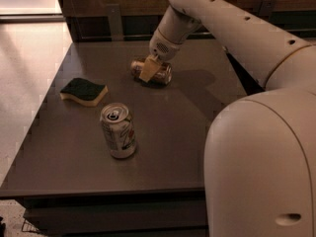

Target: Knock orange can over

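Observation:
The orange can (163,76) lies on its side at the back middle of the dark table (177,132), with its silver end toward the left. My gripper (149,69) comes down from the white arm (222,19) and has its fingers around the can, hiding its middle.
A white can with green and orange markings (118,131) stands upright in the front middle. A green and yellow sponge (84,91) lies at the left. The robot's white body (261,167) fills the right foreground. A dark wall with rails runs behind the table.

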`<state>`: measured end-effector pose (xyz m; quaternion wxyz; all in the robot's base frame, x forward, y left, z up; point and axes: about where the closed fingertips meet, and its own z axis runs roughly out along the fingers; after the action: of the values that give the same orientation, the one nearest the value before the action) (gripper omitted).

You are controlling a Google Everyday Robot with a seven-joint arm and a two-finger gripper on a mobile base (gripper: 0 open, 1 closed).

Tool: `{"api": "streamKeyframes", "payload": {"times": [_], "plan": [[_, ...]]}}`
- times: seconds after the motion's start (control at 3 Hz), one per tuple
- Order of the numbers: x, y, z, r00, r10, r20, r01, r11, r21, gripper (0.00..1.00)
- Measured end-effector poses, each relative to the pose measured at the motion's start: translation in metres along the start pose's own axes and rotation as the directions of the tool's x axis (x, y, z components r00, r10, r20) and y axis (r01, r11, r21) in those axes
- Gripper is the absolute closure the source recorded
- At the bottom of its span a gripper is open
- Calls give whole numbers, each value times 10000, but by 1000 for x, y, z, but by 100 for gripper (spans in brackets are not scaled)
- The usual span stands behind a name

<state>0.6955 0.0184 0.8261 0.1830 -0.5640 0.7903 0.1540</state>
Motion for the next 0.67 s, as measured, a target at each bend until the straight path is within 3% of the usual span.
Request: {"api": "streamKeyframes", "payload": {"times": [0.67], "plan": [[-1, 0, 0, 10000, -3, -13, 3, 10000, -26, 43]]}}
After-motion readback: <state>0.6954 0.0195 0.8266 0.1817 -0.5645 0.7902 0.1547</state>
